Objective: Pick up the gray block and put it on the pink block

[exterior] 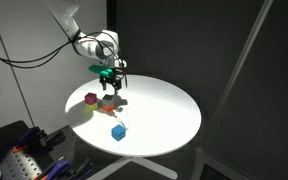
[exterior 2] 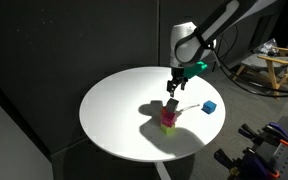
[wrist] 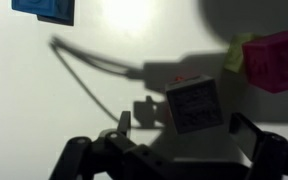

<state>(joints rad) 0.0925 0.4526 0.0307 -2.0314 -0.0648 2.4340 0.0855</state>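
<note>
The gray block (wrist: 194, 105) lies on an orange block, just below and between my open fingers (wrist: 189, 128) in the wrist view. The pink block (wrist: 274, 60) sits beside it, apart from it, at the right edge. In both exterior views my gripper (exterior: 110, 78) (exterior 2: 173, 88) hovers just above the cluster of blocks. The gray block (exterior: 107, 100) shows next to the pink block (exterior: 90, 98). In an exterior view the gray block (exterior 2: 170, 106) and the pink block (exterior 2: 169, 120) overlap. Nothing is held.
A blue block (exterior: 118, 132) (exterior 2: 210, 107) (wrist: 44, 8) lies apart from the cluster. An orange block (exterior: 112, 110) sits right under the gray one, and a yellow-green piece (wrist: 234, 55) is under the pink block. A cable shadow crosses the table.
</note>
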